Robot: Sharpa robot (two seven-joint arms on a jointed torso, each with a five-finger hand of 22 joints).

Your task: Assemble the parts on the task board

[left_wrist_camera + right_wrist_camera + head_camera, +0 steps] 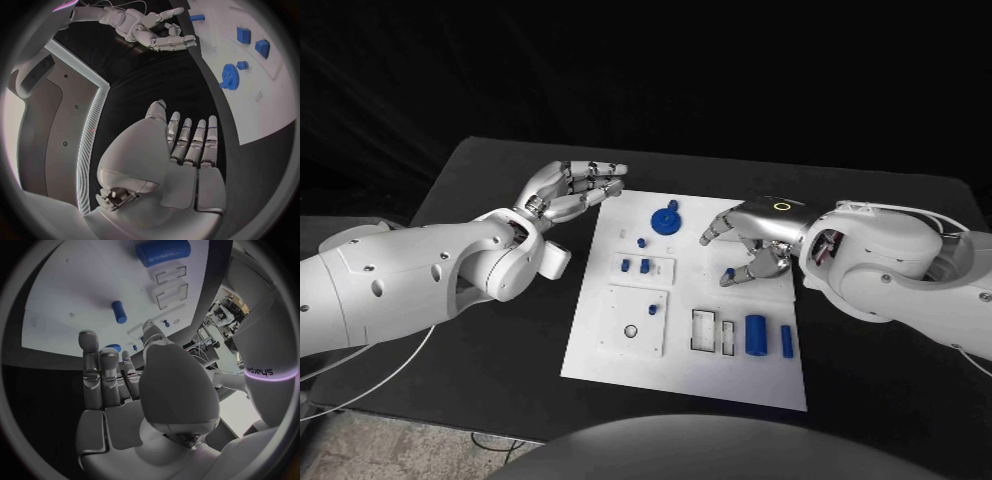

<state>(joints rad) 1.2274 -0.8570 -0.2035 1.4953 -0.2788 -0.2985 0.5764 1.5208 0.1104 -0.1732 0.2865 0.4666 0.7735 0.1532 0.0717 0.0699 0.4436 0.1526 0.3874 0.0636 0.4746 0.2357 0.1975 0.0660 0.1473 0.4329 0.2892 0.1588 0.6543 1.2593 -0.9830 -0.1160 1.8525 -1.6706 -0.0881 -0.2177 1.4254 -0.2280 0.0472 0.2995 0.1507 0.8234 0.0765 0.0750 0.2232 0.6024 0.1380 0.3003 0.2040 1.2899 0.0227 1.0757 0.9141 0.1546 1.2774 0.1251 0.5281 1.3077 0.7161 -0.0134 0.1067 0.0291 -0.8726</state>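
The white task board point(733, 375) lies mid-table. A blue gear point(668, 218) stands at its far end, with two small blue pieces point(635, 266) on a raised plate nearer me. A short blue peg point(728, 274) lies toward the board's right edge. A blue cylinder point(756, 335) and a slim blue piece point(788, 341) lie beside two rectangular slots point(707, 330). My right hand point(754, 240) hovers over the board's far right, fingertips close to the peg point(119, 311), holding nothing. My left hand point(574, 190) is open off the board's far left corner, fingers straight point(194, 140), near the gear point(229, 76).
A square white plate with a round hole point(633, 322) sits on the board's near left. Bare black table point(488, 330) surrounds the board on both sides. The table's far edge runs behind both hands.
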